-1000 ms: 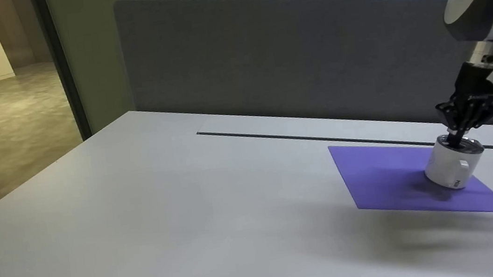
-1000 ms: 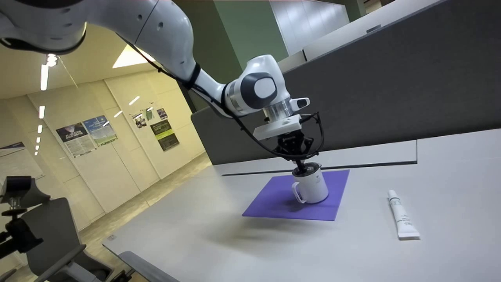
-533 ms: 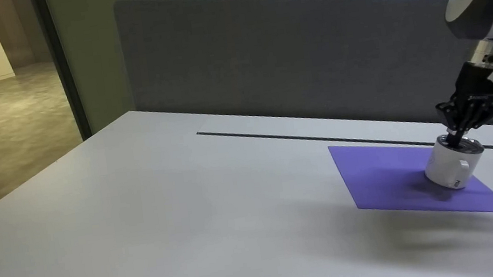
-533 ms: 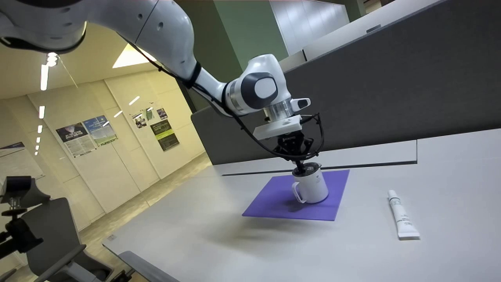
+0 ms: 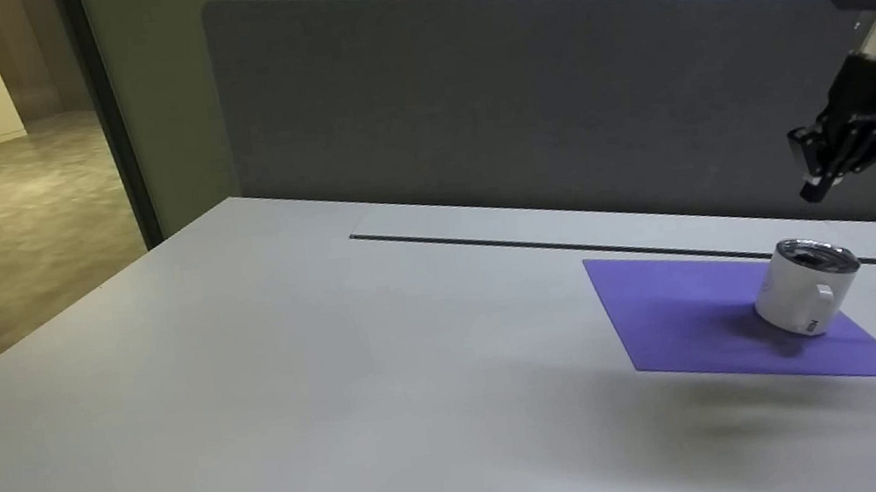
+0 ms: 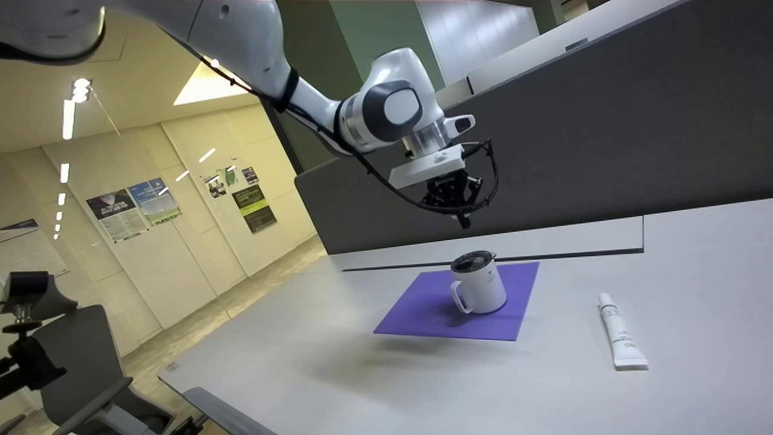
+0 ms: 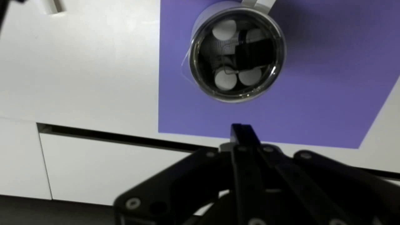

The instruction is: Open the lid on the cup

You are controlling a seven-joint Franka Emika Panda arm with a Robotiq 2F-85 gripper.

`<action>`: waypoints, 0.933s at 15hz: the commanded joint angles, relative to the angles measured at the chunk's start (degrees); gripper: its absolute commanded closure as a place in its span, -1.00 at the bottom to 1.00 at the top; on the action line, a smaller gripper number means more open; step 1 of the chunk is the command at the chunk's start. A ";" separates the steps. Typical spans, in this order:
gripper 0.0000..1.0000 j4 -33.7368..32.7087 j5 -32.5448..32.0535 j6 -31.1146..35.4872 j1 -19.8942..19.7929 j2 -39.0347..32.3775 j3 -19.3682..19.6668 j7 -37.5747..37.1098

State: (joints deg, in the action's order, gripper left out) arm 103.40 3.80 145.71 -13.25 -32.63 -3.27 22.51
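The cup is a white mug with a handle, standing upright on the purple mat in both exterior views [image 5: 797, 298] [image 6: 482, 290] and partly in the wrist view [image 7: 207, 15]. The dark, see-through lid sits on its rim in both exterior views [image 5: 820, 257] [image 6: 473, 261]. In the wrist view the lid [image 7: 212, 51] has a black tab [image 7: 254, 54] lying off-centre; pale round spots also show on it. My gripper is shut and empty, raised above the cup and apart from it, in both exterior views [image 5: 814, 191] [image 6: 464, 222] and the wrist view [image 7: 241, 126].
The purple mat [image 5: 663, 310] lies on the white table [image 5: 298, 397]. A white tube [image 6: 621, 335] lies on the table beside the mat. A dark slot [image 6: 574, 254] runs along the table behind the mat. A grey partition [image 5: 505, 112] stands behind the table.
My gripper was down at the lid in both earlier moments. It has since risen well above the cup, still shut. The cup, lid and mat stay in place.
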 commanded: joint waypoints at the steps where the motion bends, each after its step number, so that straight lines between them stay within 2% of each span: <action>1: 1.00 0.49 2.55 -5.43 -1.59 5.31 -1.40 2.71; 5: 1.00 -0.68 1.79 -10.67 0.06 7.59 0.32 1.67; 10: 1.00 -0.94 0.52 -13.31 1.50 8.43 1.56 0.74; 11: 0.49 -1.10 -0.24 -14.68 1.87 8.50 1.89 0.58; 12: 0.46 -1.35 -0.47 -15.33 2.05 8.47 2.13 0.46; 14: 0.22 -1.19 -1.10 -16.12 2.42 8.87 2.58 0.42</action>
State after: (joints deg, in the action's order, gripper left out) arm 102.76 4.27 132.31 -12.02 -24.98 -2.11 24.38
